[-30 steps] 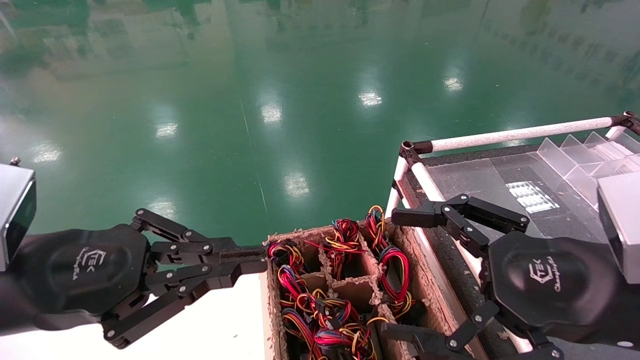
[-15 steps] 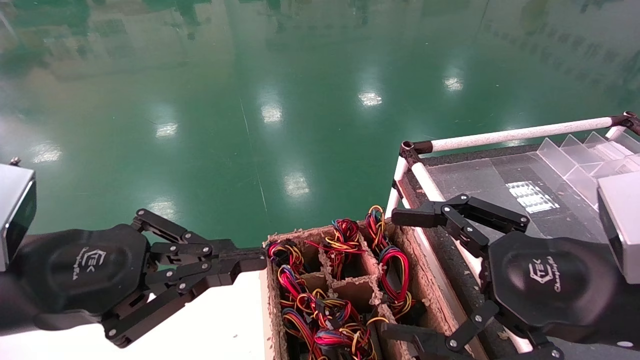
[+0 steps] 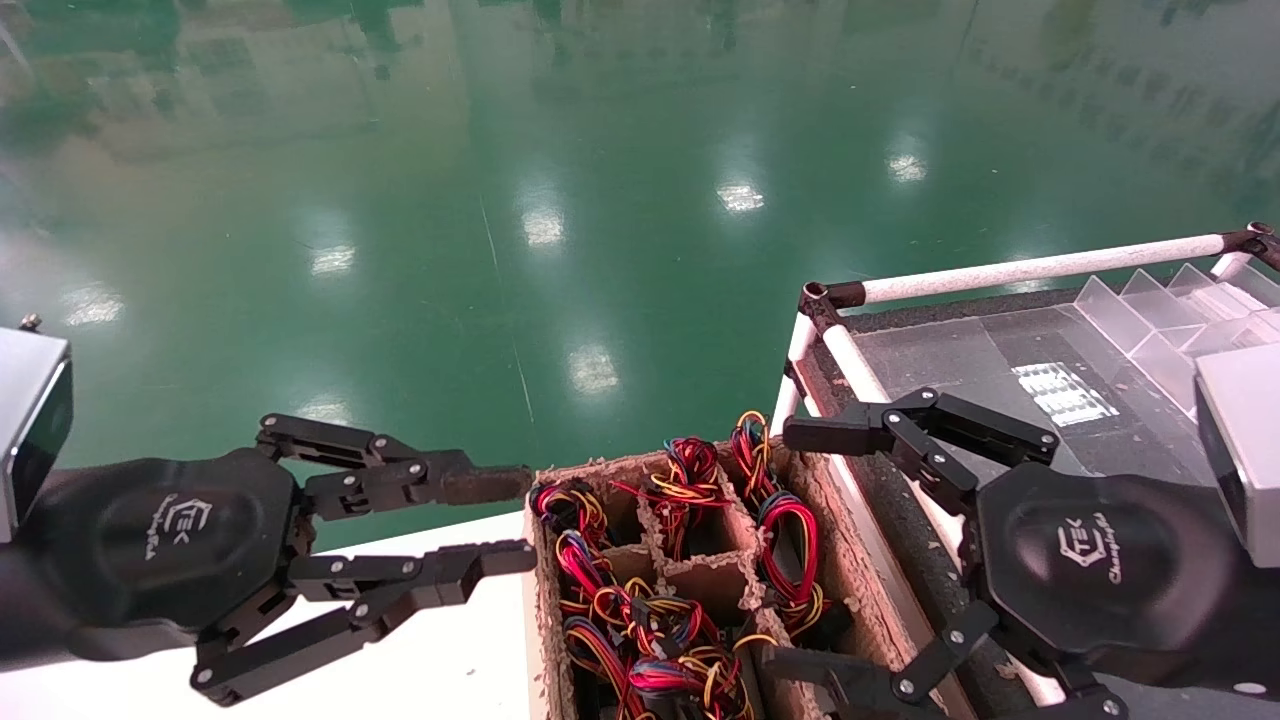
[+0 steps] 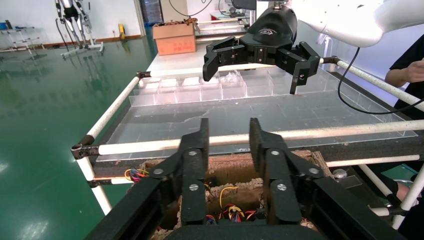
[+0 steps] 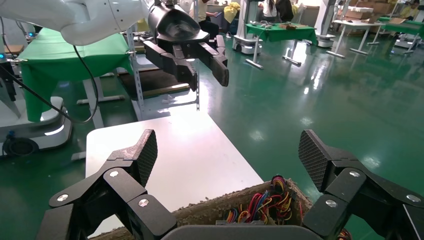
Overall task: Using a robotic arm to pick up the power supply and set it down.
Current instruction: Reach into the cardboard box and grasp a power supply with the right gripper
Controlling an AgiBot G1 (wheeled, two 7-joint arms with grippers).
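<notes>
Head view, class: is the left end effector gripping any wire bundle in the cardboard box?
No. The left end effector is open beside the cardboard box, with nothing between its fingers.

The cardboard box [image 3: 690, 590] is set between the white table [image 3: 440, 650] on its left and the railed bench [image 3: 1000, 340] on its right. Wire bundles [image 3: 680, 490] are packed inside its compartments. Clear dividers [image 3: 1170, 310] are placed on the bench's far right.

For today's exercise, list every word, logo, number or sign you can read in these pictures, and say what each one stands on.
"TEK", white logo: on the left gripper housing; the slanted script under it is too small to read.
"TEK", same logo: on the right gripper housing; its script is likewise unreadable.
Cardboard box: no print visible.
Far carton: nothing legible.
No numbers or signs.
</notes>
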